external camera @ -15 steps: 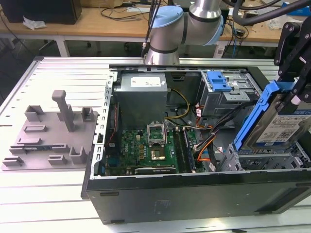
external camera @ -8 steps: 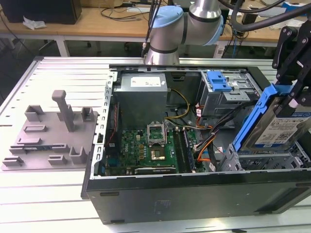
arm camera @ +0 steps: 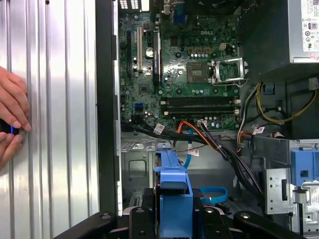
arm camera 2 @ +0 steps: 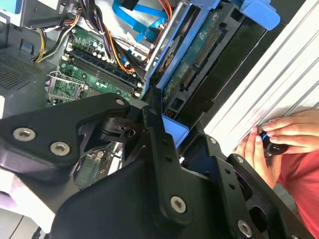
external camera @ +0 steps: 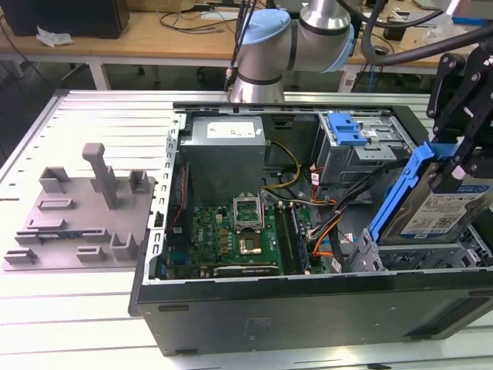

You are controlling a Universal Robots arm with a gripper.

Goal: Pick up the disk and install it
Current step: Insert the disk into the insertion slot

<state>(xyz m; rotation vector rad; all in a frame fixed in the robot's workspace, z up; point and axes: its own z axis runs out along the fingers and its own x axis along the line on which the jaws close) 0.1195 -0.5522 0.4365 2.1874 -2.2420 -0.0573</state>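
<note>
**Disk held tilted over the drive bay**

The gripper [external camera: 456, 166] is clamped on the disk [external camera: 431, 216], gripping it at its upper end by the blue carrier. In the first wrist view the carrier [arm camera: 174, 191] sits squarely between the two black fingers [arm camera: 137, 219], which suggests a centred grip meant to stop the disk from twisting.

The disk hangs at the case's [external camera: 308, 316] corner on the exterior view's right, just above the metal bay [external camera: 416, 254]. It is tilted, with its label facing outward and its lower end nearest the bay. It is not yet seated. The slant likely lets the carrier's lower edge meet the bay first, rather than coming down flat.

The case lies on its side on the table [external camera: 92, 116] with the panel off. That leaves the motherboard [external camera: 231, 231], the power supply [external camera: 227, 142] and the bay open from above, where the arm can reach them. Orange cables [external camera: 327, 223] run close beside the bay and could snag the carrier.

A person's hands [arm camera: 11, 112] rest on the table outside the case, well apart from the disk, pinching a small dark object. I cannot tell what it is. A grey fixture [external camera: 85, 208] stands on the table on the exterior view's left.
</note>
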